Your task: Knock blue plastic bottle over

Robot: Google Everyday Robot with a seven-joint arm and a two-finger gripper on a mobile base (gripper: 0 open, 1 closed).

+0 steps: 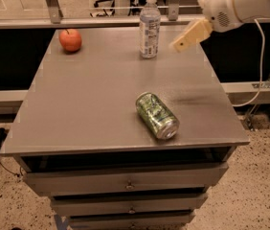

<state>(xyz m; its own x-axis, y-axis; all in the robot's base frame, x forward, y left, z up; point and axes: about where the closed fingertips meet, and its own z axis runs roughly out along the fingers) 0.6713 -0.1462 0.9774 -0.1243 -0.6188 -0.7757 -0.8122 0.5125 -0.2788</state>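
Observation:
The blue plastic bottle (149, 28) stands upright near the far edge of the grey table (92, 95). It is clear, with a white cap and a pale blue-white label. My gripper (178, 45) comes in from the upper right on a white arm (242, 4). Its tan fingers (192, 34) are open and point down-left. The tip hovers just right of the bottle at label height, a small gap away, holding nothing.
A green drink can (157, 115) lies on its side near the front right of the table. A red apple (70, 40) sits at the far left corner. Drawers (125, 183) are below the tabletop. A cable (259, 61) hangs at the right.

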